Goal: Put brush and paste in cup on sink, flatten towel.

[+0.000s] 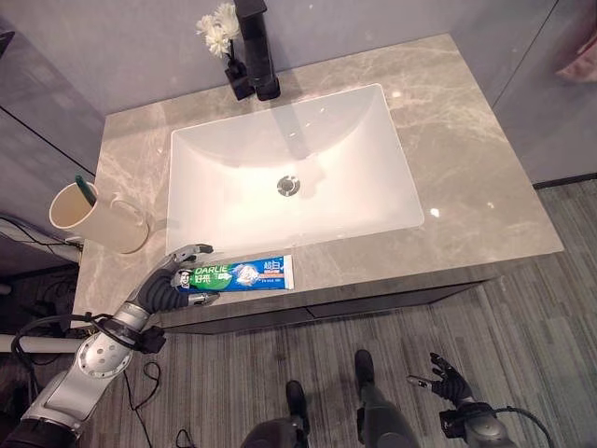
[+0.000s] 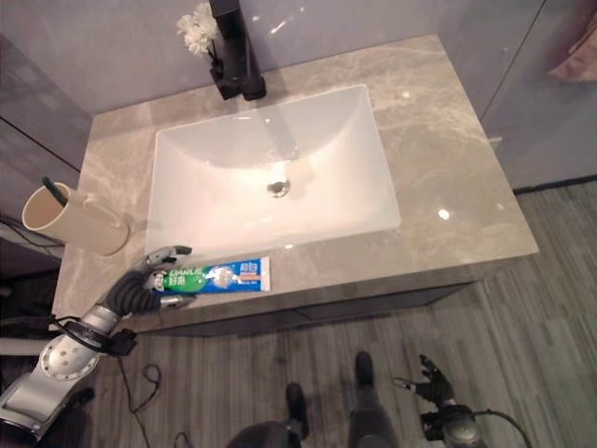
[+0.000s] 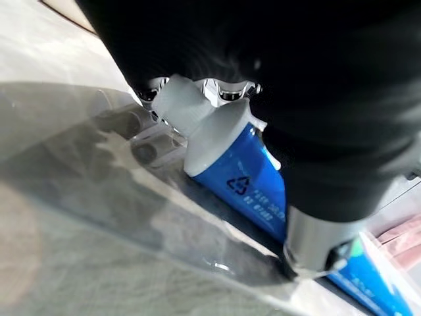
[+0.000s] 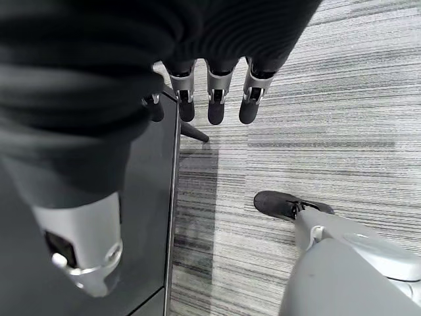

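Note:
A blue and green toothpaste tube (image 1: 247, 273) lies flat on the marble counter (image 1: 476, 159) by its front edge, just in front of the white sink (image 1: 373, 140). My left hand (image 1: 173, 280) is curled round the tube's cap end, fingers along its far side and thumb along its near side. The left wrist view shows the white cap (image 3: 177, 99) under my palm and the thumb (image 3: 316, 243) beside the tube. A cream cup (image 1: 98, 217) stands at the counter's left edge with a green-handled toothbrush (image 1: 82, 187) in it. My right hand (image 1: 446, 373) hangs low near the floor with fingers (image 4: 210, 99) straight.
A black faucet (image 1: 254, 47) stands behind the sink, with white flowers (image 1: 216, 28) beside it. A pink cloth (image 1: 580, 56) shows at the upper right edge. Striped grey floor lies in front of the dark cabinet (image 4: 148, 217).

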Controlling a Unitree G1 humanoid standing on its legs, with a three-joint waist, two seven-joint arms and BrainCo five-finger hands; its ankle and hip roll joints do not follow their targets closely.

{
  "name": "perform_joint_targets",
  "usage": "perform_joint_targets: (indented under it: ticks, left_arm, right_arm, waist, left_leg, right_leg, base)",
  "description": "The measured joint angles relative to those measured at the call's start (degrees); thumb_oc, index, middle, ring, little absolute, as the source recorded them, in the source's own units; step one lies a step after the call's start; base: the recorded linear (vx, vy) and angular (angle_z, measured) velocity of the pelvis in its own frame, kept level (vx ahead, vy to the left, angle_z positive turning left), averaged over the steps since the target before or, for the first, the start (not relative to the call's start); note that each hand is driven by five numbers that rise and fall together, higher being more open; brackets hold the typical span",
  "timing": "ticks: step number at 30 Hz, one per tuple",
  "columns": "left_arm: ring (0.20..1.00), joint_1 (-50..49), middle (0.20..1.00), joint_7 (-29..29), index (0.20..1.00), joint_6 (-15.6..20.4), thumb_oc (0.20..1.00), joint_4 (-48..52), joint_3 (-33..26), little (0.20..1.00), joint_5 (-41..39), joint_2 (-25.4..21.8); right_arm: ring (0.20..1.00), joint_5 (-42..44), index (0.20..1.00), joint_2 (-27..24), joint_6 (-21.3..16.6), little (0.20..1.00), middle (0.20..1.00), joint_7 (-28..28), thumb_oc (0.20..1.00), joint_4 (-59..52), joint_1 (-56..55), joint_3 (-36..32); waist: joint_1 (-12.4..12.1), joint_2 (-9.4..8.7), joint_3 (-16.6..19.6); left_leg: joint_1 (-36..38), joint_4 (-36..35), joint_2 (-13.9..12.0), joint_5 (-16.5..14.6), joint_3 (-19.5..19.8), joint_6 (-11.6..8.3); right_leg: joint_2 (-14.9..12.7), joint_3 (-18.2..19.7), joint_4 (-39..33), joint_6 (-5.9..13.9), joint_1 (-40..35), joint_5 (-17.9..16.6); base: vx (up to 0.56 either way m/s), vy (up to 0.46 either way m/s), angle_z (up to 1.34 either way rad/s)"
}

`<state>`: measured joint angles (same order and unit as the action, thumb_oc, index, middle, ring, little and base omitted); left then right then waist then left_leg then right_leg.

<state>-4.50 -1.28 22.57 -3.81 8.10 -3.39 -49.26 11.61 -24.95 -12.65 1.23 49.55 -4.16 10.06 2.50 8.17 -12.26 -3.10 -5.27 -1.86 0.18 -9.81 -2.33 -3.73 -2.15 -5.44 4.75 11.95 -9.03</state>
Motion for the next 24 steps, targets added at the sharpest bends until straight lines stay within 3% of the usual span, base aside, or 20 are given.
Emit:
perform_joint_targets:
  ticks: [5, 8, 9, 11, 19, 22, 24]
  left_arm:
    - [0.674, 1.1, 0.674, -0.2, 0.674, -0.3, 0.674, -0.8, 0.1, 0.674, 0.3, 0.0]
    - [0.567, 2.3, 0.567, -0.4, 0.567, -0.3, 0.567, -1.3, 0.1, 0.567, 2.8, -0.3]
    - [0.473, 3.2, 0.473, -0.7, 0.473, -0.3, 0.473, -1.6, 0.3, 0.473, 4.3, -0.7]
    - [0.206, 5.1, 0.206, -1.2, 0.206, -0.2, 0.206, -1.7, 1.3, 0.206, 6.7, -2.3]
    - [0.200, 9.5, 0.200, -3.6, 0.200, -0.2, 0.200, -4.3, 4.5, 0.200, 17.4, -3.4]
    - [0.200, 7.9, 0.200, -4.2, 0.200, 0.3, 0.200, -4.2, 5.6, 0.200, 20.3, -4.6]
    - [0.200, 6.9, 0.200, -5.6, 0.200, 0.2, 0.200, -3.9, 5.4, 0.200, 22.7, -4.8]
  right_arm:
    - [1.000, 0.0, 1.000, -0.1, 0.0, 1.000, 1.000, 0.0, 1.000, 0.1, -0.1, -0.3]
    - [1.000, 0.0, 1.000, -0.2, 0.0, 1.000, 1.000, 0.1, 1.000, 0.5, -0.1, -0.4]
    - [1.000, 0.0, 1.000, -0.1, -0.1, 1.000, 1.000, 0.1, 1.000, 0.7, -0.1, -0.4]
    - [1.000, 0.0, 1.000, -0.2, -0.1, 1.000, 1.000, 0.4, 1.000, 1.6, 0.0, -0.5]
    - [1.000, 4.8, 1.000, 1.9, 0.0, 1.000, 1.000, 1.9, 1.000, 17.0, 2.6, -6.7]
    - [1.000, 10.8, 1.000, 2.6, 0.1, 1.000, 1.000, 2.5, 1.000, 20.5, 2.3, -11.1]
    - [1.000, 20.8, 1.000, 3.2, -0.1, 1.000, 1.000, 3.2, 1.000, 19.8, 2.5, -18.8]
  waist:
    - [0.1, 0.01, 0.0]
    - [0.1, 0.10, 0.1]
    - [0.2, 0.10, 0.1]
    - [0.2, 0.09, 0.1]
    - [1.7, -1.11, 1.3]
    - [1.3, -2.66, 3.1]
    - [1.0, -4.57, 5.1]
  left_leg:
    - [0.0, 0.0, 0.0, 0.0, 0.0, 0.00]
    - [0.1, 0.0, 0.0, 0.0, 0.0, 0.00]
    - [0.2, 0.0, 0.0, 0.0, 0.0, 0.00]
    - [0.6, 0.0, 0.0, 0.0, 0.0, 0.01]
    - [4.1, -0.3, -0.3, -0.3, 1.1, -0.18]
    - [5.0, -0.3, -0.6, -0.3, 1.7, -0.27]
    - [5.3, -0.3, -0.6, -0.3, 1.9, -0.27]
  right_leg:
    - [0.0, 0.0, 0.0, -0.03, 0.0, 0.0]
    - [0.0, 0.0, 0.0, -0.06, -0.1, -0.2]
    - [0.0, 0.0, 0.0, -0.09, -0.2, -0.2]
    - [0.0, 0.0, 0.4, -0.16, -0.6, -0.3]
    - [0.1, -1.1, 0.0, -0.06, -4.6, 0.8]
    - [0.3, -1.6, 0.0, -0.19, -5.8, 1.0]
    - [0.3, -1.6, 0.0, -0.21, -6.2, 1.0]
  base:
    - [0.00, 0.000, 0.00]
    - [0.00, 0.000, 0.00]
    - [0.00, 0.000, 0.00]
    - [0.00, 0.000, 0.00]
    - [0.01, -0.014, 0.06]
    - [0.02, -0.018, 0.09]
    - [0.00, -0.012, 0.03]
